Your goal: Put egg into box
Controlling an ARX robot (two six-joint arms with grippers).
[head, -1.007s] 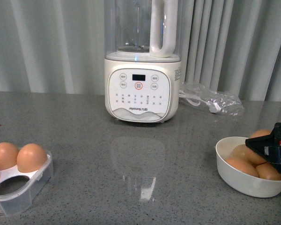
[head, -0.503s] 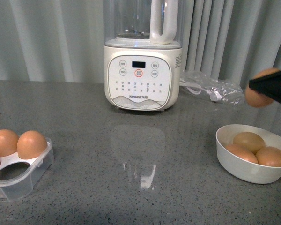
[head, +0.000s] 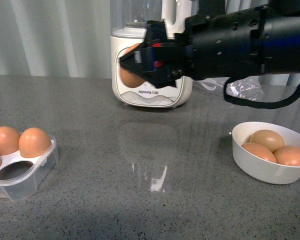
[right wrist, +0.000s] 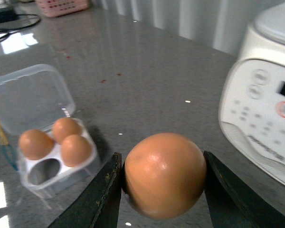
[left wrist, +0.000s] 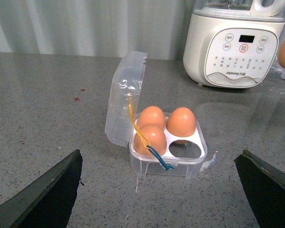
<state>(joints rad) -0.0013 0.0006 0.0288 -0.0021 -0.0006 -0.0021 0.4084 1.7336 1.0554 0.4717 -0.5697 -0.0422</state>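
Right end effector [head: 132, 67] clamped on egg [head: 129, 76], high over worktop [head: 140, 200], blender [head: 146, 98] close behind.
Risks:
- arm clips blender
- smooth egg slips, cracks on hard worktop
- misaimed descent strikes seated eggs [left wrist: 152, 118]

Box [head: 32, 180], one hole free, well left, below.
Left end effector [left wrist: 161, 153] spread, empty.
Worktop grey, speckled, glossy; pale curtain [head: 50, 40] behind.

Bright even light; countertop [head: 157, 182] glare; egg [right wrist: 164, 173] slightly blurred.

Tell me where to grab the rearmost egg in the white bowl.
Probably from above, pinching across the narrow middle of the rearmost egg: it lies on its side, and the bowl wall and two neighbouring eggs block sideways approaches.
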